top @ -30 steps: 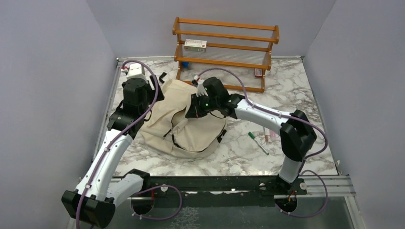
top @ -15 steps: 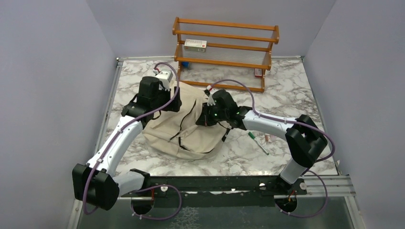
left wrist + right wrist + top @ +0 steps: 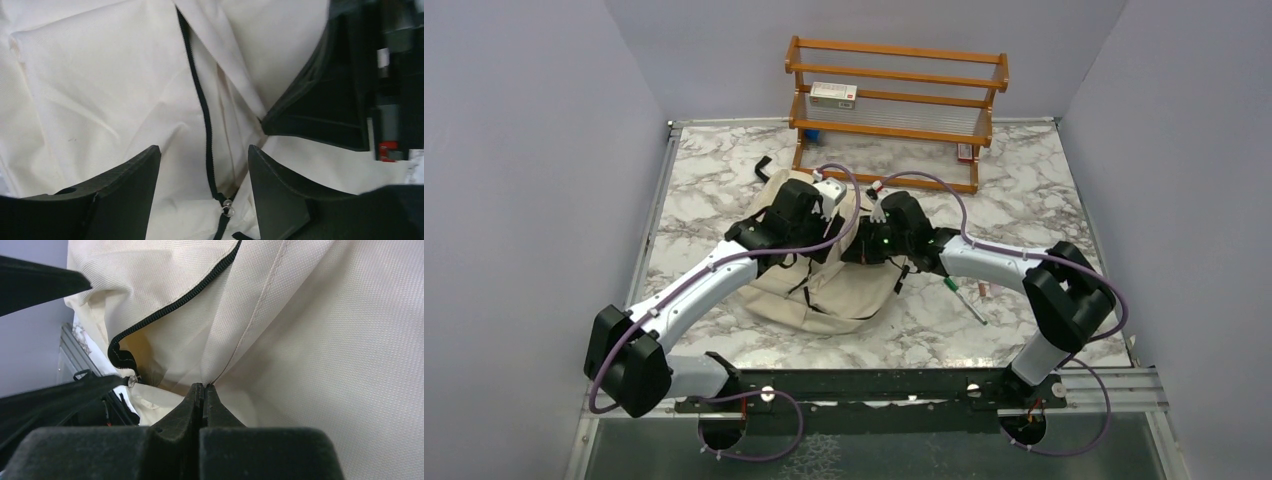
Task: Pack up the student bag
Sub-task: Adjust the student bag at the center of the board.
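Observation:
The cream canvas student bag (image 3: 824, 297) lies in the middle of the table under both grippers. My left gripper (image 3: 821, 240) is open just above its black zipper (image 3: 199, 97). The silver zipper pull (image 3: 227, 207) lies between the open fingers (image 3: 125, 185), untouched. My right gripper (image 3: 862, 250) is shut on a fold of the bag's cloth (image 3: 280, 325) right next to the zipper (image 3: 175, 305), holding it up. In the right wrist view the jaws (image 3: 204, 386) are pressed together on the fold, and the pull (image 3: 132, 381) shows to their left.
A wooden rack (image 3: 894, 110) stands at the back with a small box (image 3: 832, 95) on it. A green pen (image 3: 964, 298) and small pink things (image 3: 984, 290) lie right of the bag. Grey walls close in left and right.
My left arm has swung right from the bag's left edge to over its middle zipper. My right gripper has shifted a little right and nearer, still pinching the cloth.

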`<state>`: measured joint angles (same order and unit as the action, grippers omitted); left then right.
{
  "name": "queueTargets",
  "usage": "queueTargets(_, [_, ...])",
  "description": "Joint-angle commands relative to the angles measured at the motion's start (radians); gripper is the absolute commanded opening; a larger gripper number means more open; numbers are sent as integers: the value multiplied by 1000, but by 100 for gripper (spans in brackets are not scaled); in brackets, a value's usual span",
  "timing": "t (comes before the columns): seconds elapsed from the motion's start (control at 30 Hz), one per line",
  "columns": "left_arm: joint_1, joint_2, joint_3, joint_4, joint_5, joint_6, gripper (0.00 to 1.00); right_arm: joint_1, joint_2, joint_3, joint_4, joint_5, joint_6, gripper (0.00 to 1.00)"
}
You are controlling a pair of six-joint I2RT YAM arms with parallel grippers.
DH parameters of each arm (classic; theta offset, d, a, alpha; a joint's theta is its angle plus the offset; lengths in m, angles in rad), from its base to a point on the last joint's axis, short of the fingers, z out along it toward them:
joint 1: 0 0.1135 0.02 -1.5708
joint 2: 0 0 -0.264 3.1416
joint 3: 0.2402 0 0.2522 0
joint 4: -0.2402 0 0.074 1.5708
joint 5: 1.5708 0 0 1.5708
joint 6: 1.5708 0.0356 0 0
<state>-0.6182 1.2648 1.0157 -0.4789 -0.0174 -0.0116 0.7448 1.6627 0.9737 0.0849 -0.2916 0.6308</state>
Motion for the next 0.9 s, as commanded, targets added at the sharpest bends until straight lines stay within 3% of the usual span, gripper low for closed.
queueTargets(0.0, [-10, 38, 11, -36, -134, 41, 66, -14, -35, -22, 18, -30, 10, 0])
queueTargets(0.33, [-51, 117, 25, -24, -164, 55, 64, -27, -40, -40, 34, -44, 18, 1])
queueTargets(0.63, [-90, 154, 32, -28, -286, 117, 46, -34, -41, -49, 39, -50, 23, 1])
queueTargets(0.87, [-101, 157, 59, -41, -347, 131, 22, -36, -40, -53, 44, -59, 29, 0])
